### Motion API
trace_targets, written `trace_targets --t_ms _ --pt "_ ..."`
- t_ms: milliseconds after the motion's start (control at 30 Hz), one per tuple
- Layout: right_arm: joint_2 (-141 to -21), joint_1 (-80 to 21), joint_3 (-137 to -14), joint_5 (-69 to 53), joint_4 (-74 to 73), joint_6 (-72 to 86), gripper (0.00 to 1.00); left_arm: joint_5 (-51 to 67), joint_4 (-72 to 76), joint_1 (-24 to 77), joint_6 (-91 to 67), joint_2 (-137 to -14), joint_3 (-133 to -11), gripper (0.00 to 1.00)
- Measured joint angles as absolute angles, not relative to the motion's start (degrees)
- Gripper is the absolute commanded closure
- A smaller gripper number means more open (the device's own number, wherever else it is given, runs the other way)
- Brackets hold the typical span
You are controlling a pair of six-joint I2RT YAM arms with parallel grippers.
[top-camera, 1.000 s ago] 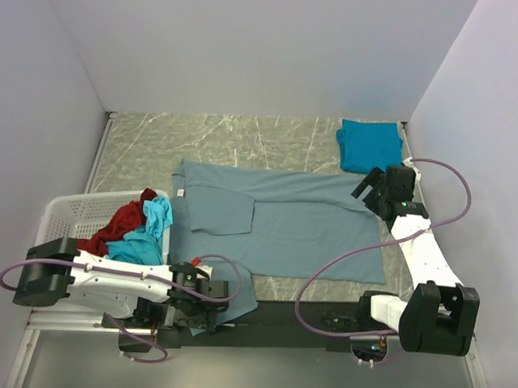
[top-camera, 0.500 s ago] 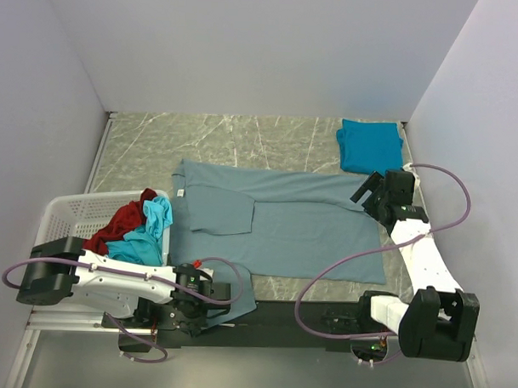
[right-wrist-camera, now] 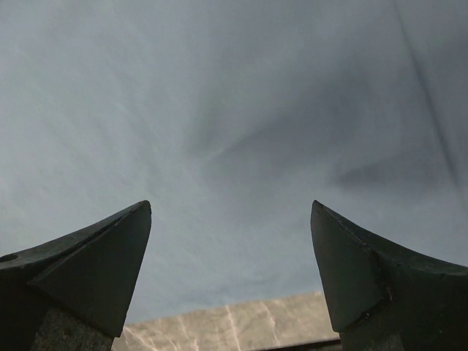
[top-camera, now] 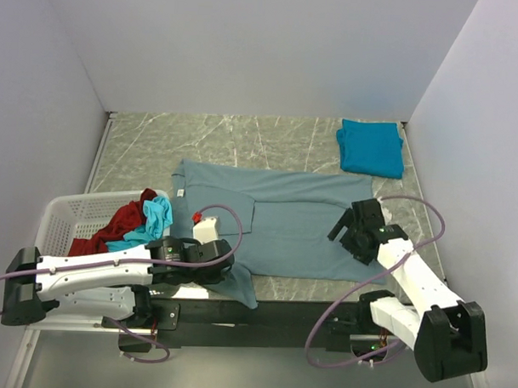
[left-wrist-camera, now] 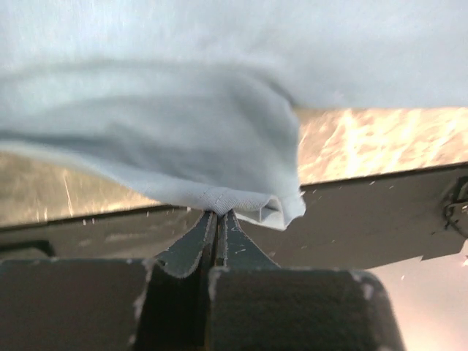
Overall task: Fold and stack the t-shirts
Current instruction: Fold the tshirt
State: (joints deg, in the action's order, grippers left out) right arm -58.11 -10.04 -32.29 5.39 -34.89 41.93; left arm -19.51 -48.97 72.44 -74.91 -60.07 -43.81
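A: Status on the left pincer (left-wrist-camera: 217, 217)?

B: Closed tight on the near sleeve edge (left-wrist-camera: 248, 201) of the grey-blue shirt (top-camera: 301, 221). Thin bite, just the stitched edge, with the cloth bunched above it.

A: Right pincer (right-wrist-camera: 230, 208)?

B: Wide open and holding nothing. It hangs over the same shirt at the end away from the basket (top-camera: 71, 209), close to the near side.

A: Where's everything?

B: The grey-blue shirt is spread flat on the tabletop (top-camera: 244, 138), just beside the basket. The red shirt (top-camera: 117, 227) and the turquoise shirt (top-camera: 156, 216) are heaped inside the basket. The folded teal shirt (top-camera: 369, 147) sits well apart from it, at the far corner on the opposite side.

A: Risks?

B: Three, as I judge it:
1. The grip is shallow. Any pull with drag on the cloth could slip the sleeve out.
2. Only one sleeve is held. If the left lifts before the right bites, the shirt would likely skew toward the basket and fold crooked.
3. The pinched edge looks doubled over, so that wrinkle could get pressed into the fold.

A: Cable?

B: The left arm's lilac cable (top-camera: 228, 223) loops over the shirt's basket-side end. It could snag the cloth.
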Motion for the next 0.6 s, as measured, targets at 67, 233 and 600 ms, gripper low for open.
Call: trace_targets --t_ms 67,233,600 --pt "-56.9 -11.2 -30.2 5.8 -36.4 45.2 0.04 -21.2 -48.4 72.2 -73.3 -59.3 -44.0 0.99" --pt "-49.5 -11.4 -26.0 6.4 -39.9 52.4 0.04 -22.9 -46.5 71.3 -69.7 -57.9 -43.9 0.99" --pt "-36.8 -11.4 -23.1 7.2 -49.3 62.7 0.04 -22.6 -41.4 68.1 -63.4 -52.8 -40.8 0.99"
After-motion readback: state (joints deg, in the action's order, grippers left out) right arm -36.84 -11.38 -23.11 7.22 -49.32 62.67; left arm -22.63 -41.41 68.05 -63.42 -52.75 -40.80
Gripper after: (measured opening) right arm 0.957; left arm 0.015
